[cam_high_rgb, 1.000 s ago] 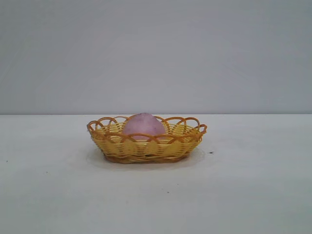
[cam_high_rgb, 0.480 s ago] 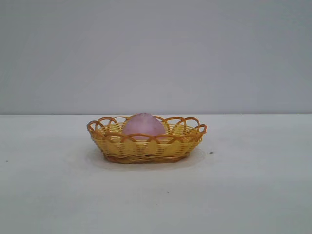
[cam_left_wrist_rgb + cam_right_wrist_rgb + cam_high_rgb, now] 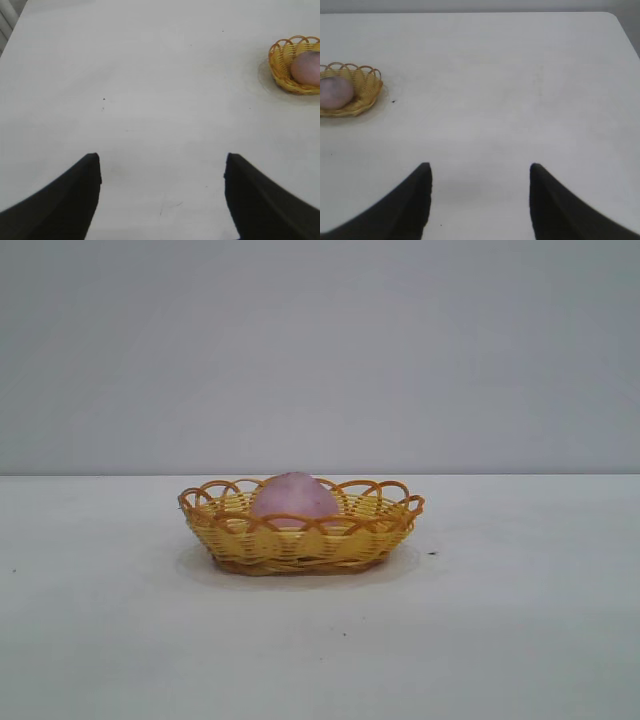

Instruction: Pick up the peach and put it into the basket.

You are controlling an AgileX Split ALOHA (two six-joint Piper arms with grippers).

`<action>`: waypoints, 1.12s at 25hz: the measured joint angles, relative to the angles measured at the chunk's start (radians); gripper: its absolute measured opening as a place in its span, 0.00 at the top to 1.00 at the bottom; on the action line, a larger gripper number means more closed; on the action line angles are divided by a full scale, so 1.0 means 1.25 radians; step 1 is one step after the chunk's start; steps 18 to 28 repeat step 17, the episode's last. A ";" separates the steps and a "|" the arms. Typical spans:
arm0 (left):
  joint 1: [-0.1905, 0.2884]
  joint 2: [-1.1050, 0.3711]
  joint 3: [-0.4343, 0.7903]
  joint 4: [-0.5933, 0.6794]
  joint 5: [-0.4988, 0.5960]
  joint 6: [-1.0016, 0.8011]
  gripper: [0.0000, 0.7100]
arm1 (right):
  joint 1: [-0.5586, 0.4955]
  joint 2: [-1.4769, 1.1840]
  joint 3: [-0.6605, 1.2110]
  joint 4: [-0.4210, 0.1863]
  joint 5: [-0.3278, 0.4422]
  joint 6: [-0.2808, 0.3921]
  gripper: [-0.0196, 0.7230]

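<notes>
At the table's (image 3: 520, 640) centre in the exterior view, the peach (image 3: 294, 497) sat inside the basket (image 3: 300, 545).

Left wrist view: the left tool (image 3: 162, 172) gaped wide, empty, basket (image 3: 281, 70) toward two o'clock.

Right wrist view: the right tool (image 3: 480, 180) spread wide, empty, peach (image 3: 335, 92) toward ten o'clock.

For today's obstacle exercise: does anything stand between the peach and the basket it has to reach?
Nothing does: the peach already lies inside the basket. Both pincers, left and right, are open over bare table, well away from it.
</notes>
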 joint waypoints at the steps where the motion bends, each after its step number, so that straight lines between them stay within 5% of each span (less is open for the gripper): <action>1: 0.000 0.000 0.000 0.000 0.000 0.000 0.35 | 0.000 0.000 0.000 0.000 0.000 0.000 0.49; 28: 0.000 0.000 0.000 0.000 0.000 0.000 0.35 | 0.007 0.000 0.000 0.001 0.000 0.000 0.49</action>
